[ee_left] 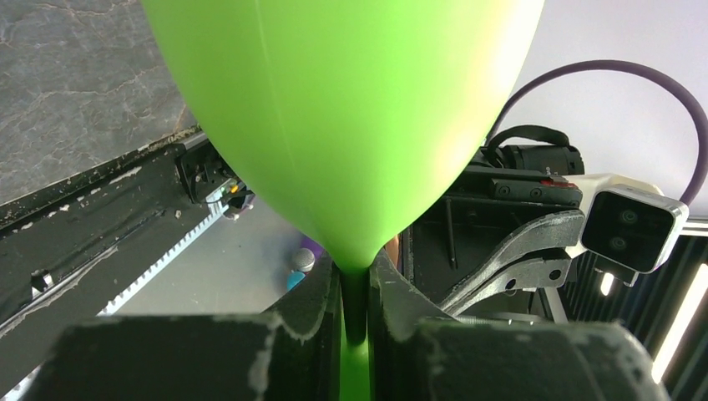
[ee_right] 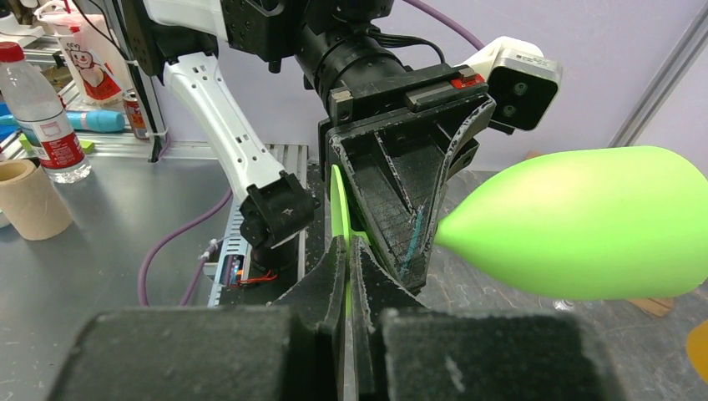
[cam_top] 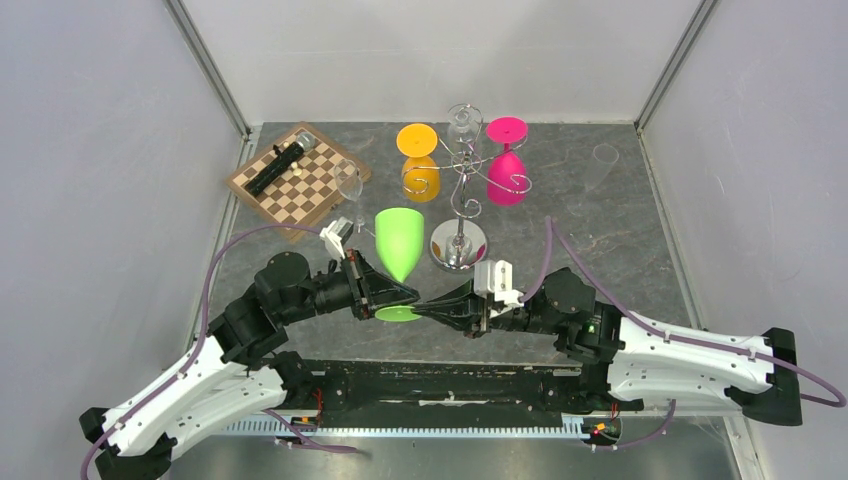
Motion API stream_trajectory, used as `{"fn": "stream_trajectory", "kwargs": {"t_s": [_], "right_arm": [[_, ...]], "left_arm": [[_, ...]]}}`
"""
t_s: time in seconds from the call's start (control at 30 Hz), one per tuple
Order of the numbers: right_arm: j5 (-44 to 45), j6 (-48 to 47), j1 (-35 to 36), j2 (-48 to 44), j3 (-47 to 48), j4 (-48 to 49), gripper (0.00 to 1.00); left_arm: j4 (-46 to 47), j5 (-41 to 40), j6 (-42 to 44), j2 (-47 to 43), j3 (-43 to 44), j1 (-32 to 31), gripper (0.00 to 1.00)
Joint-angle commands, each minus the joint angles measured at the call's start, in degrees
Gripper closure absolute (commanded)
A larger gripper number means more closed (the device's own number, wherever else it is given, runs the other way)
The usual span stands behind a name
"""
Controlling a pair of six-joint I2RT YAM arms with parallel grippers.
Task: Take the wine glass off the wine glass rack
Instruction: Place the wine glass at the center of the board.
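**Green glass (cam_top: 400, 240) off the rack (cam_top: 462, 190).** Both arms hold it in the air just near-left of the rack's round base. The bowl points away from the arm bases and is apart from the chrome wire.

The left gripper (cam_top: 403, 296) is clamped narrow on the stem (ee_left: 355, 305). Its wrist view shows two dark fingers (ee_left: 313, 305) pinching the thin stem right below the bowl, which fills the upper frame.

The right gripper (cam_top: 422, 308) is closed on the edge of the foot (ee_right: 336, 209). Only its own wrist view makes that grip plain. There the green disc stands edge-on between the black fingertips, with the left gripper and the bowl beyond it. From above, the two grippers meet nose to nose at the foot, and the grips themselves are hard to read.

Only the overhead view takes in the rest of the table (cam_top: 600, 230). An orange glass (cam_top: 418, 165), a pink glass (cam_top: 507, 165) and a clear glass (cam_top: 461, 122) hang foot-up on the rack's scroll arms. A chessboard (cam_top: 298, 180) lies at the far left with a dark rod-shaped object (cam_top: 280, 165) across it, and a second clear glass (cam_top: 350, 185) stands at its right corner.

The right wrist view alone shows a bottle (ee_right: 42, 117) and a cardboard tube (ee_right: 25, 200) on a bench beyond the arms.
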Motion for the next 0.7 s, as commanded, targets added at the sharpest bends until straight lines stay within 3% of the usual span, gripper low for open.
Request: {"fn": "stream_trajectory", "kwargs": {"t_s": [0.0, 0.07, 0.2, 0.3, 0.53, 0.67], "right_arm": [[1.17, -0.25, 0.51, -1.12, 2.98, -0.43, 1.00], [1.11, 0.02, 0.50, -1.75, 3.59, -2.12, 0.98], [1.19, 1.45, 0.51, -2.96, 5.16, -6.46, 0.71], [1.14, 2.88, 0.51, -3.82, 7.00, -10.48, 0.60], [2.08, 4.06, 0.50, -5.39, 10.56, -18.15, 0.49], [4.67, 4.41, 0.50, -4.11, 15.80, -27.22, 0.47]], "left_arm": [[4.08, 3.28, 0.49, -0.16, 0.51, -0.10, 0.98], [4.21, 3.64, 0.72, -0.53, 0.27, -0.10, 0.98], [4.44, 4.94, 1.67, -1.45, -0.14, -0.10, 0.98], [4.61, 6.78, 3.57, -1.70, -0.03, -0.10, 0.98], [2.47, 13.01, 9.67, 0.70, 1.41, -0.10, 0.98], [0.79, 16.92, 13.94, 1.78, 1.94, -0.10, 0.98]]}}
